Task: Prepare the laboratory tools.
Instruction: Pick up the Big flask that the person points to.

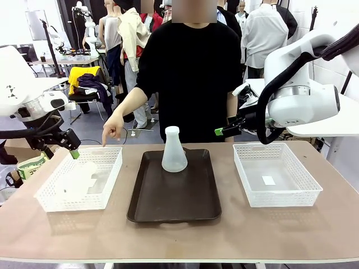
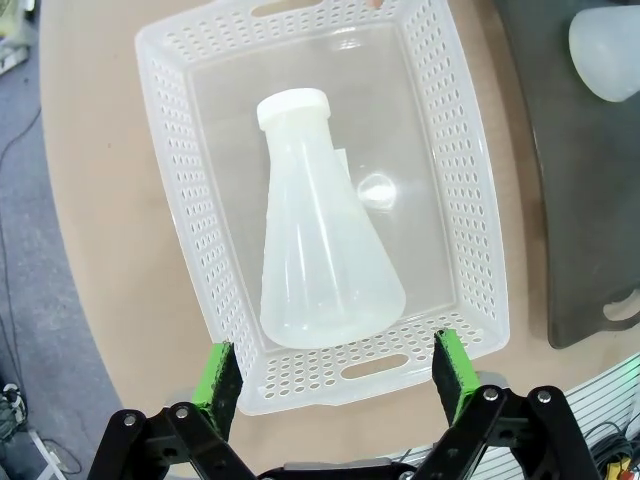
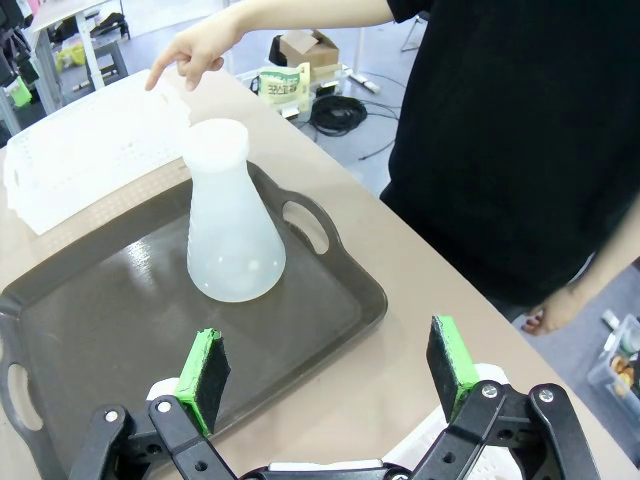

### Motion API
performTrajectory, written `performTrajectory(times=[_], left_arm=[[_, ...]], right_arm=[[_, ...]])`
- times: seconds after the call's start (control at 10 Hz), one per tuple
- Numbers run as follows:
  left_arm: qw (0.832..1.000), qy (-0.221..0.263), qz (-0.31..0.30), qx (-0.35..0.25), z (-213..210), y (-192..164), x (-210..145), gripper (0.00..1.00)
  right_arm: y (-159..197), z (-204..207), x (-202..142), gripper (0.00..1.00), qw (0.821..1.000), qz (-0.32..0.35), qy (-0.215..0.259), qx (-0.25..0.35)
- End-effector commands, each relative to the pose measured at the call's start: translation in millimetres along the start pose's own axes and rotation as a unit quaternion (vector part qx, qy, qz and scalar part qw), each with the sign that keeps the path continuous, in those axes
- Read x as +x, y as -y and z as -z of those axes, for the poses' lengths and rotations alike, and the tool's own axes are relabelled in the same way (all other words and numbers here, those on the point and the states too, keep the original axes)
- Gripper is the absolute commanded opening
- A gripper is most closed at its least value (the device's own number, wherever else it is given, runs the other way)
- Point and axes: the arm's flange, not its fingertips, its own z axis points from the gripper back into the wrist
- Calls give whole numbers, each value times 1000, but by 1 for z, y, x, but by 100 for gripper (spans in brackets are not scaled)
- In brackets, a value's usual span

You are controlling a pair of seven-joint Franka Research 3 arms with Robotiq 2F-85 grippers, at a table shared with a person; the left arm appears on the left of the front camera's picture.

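Observation:
One frosted-white conical flask (image 1: pixel 174 150) stands upright at the far end of the dark brown tray (image 1: pixel 174 207). In the right wrist view this flask (image 3: pixel 232 225) is ahead of my open right gripper (image 3: pixel 325 370), which hovers over the tray's corner (image 3: pixel 350 310). A second flask (image 2: pixel 320 250) lies on its side in the left white mesh basket (image 2: pixel 470 200), faint in the front view (image 1: pixel 84 176). My left gripper (image 2: pixel 335 375) hangs open above that basket's near edge, empty. In the front view the left gripper (image 1: pixel 72 148) is at the basket's far left corner and the right gripper (image 1: pixel 220 131) is beyond the tray.
The person across the table points a finger (image 1: pixel 115 131) down at the left basket (image 1: pixel 50 196). A second white mesh basket (image 1: pixel 249 185) stands right of the tray, holding a small white slip (image 1: pixel 268 180). Bare tabletop runs along the front edge.

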Motion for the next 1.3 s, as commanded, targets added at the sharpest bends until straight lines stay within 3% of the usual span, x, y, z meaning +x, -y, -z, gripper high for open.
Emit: performTrajectory(times=[0.0,0.4,0.8,1.2], left_arm=[[1000,0,-1,0,0,-1,0,100],[997,34,4,72,19,9,51,100],[997,-12,13,76,57,10,97,100],[999,-47,-1,19,91,-1,111,100]], right_arm=[[0,0,0,100,1000,1,0,0],[0,0,0,100,1000,1,0,0],[0,0,0,100,1000,1,0,0],[0,0,0,100,1000,1,0,0]])
